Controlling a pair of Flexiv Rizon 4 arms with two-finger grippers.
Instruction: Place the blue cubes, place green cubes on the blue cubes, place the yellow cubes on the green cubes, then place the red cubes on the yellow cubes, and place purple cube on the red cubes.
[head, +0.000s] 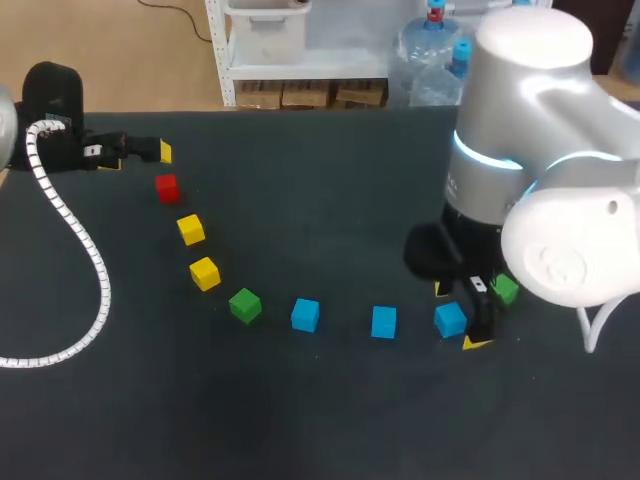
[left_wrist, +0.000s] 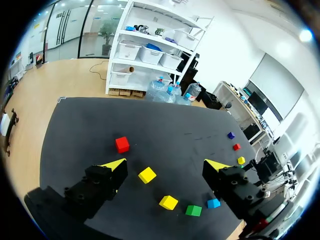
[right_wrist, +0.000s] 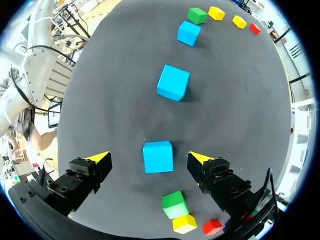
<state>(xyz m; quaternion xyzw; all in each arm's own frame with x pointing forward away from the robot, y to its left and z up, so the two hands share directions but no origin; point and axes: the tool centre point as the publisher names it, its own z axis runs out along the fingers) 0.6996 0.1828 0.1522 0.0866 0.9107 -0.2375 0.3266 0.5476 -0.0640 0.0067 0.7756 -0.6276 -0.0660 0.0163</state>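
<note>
Right tool (right_wrist: 148, 157) stood open; blue cube (right_wrist: 158, 156) sat on tabletop (head: 320, 420) between fingers, touching neither. Green cube (right_wrist: 174, 201) lay near. Left tool (left_wrist: 166, 165) hung open, empty, yellow cube (left_wrist: 147, 175) ahead.

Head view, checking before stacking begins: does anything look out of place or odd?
Nothing stands out. From the red cube to the blue cube inside the open right claw, cubes lie singly on the table in an arc.

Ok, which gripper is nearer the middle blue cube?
Right. The right gripper sits one cube along from the middle blue cube; the left gripper is far off, beyond the red cube.
</note>
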